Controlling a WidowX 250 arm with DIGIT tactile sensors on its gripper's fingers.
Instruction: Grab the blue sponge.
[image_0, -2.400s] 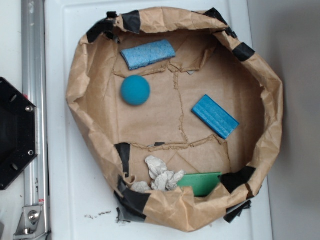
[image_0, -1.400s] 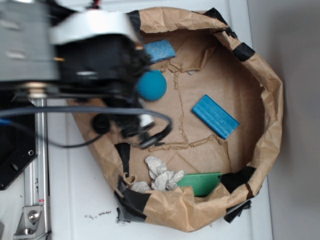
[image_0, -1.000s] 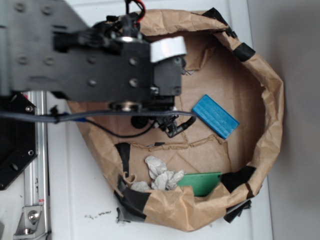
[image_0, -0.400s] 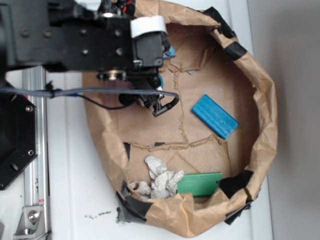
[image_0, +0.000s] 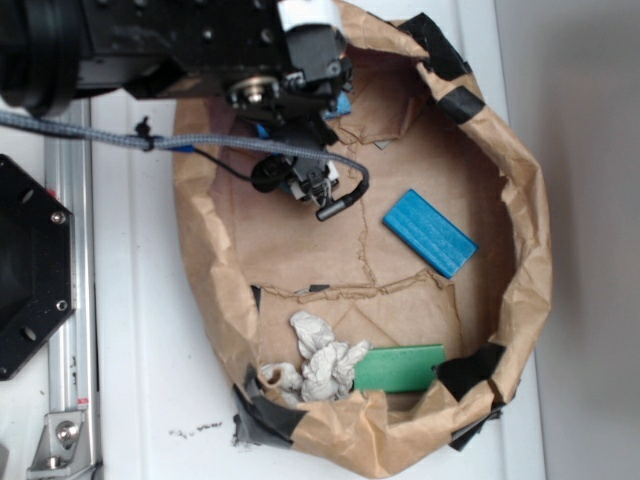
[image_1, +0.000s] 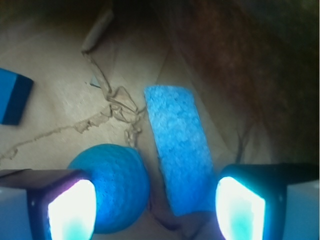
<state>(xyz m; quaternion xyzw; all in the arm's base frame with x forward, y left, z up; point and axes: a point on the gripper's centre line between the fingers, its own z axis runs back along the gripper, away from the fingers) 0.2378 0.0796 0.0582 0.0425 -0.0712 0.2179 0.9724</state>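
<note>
Blue sponge (image_1: 179, 155): flat, speckled, light-blue slab lying on the brown paper floor of the bag (image_0: 530, 250), long axis running away from the wrist camera, near end between the two fingertips and closer to the right-hand one; in the exterior view mostly hidden under the arm (image_0: 180, 40), only a small blue corner (image_0: 343, 104) showing near the top rim of the bag.

End effector (image_1: 155, 210): wide open, nothing gripped; both fingertips (image_1: 239, 209) at the lower edge of the wrist view, well apart, glowing pale and teal; no contact with the sponge discernible.

Teal ball (image_1: 112, 185): just beside the sponge on its left in the wrist view, round, rough-surfaced, partly overlapped by the left-hand fingertip; touching the sponge or not, cannot tell.

Torn, crumpled seam of paper (image_1: 120, 107) just beyond the ball, alongside the far end of the sponge.

Deeper-blue block (image_0: 431, 232): well apart from the sponge, lying tilted in the right half of the bag; its dark end visible at the left edge of the wrist view.

Further out, along the lower rim of the bag: crumpled grey-white wad (image_0: 322, 358) and, just beside it, flat green piece (image_0: 400, 368); black tape patches (image_0: 462, 102) around the rim.

Bag resting on a white bench (image_0: 150, 380); grey metal rail (image_0: 68, 300) and black base plate (image_0: 30, 270) at the left edge; grey braided cable (image_0: 100, 135) crossing from the arm.
</note>
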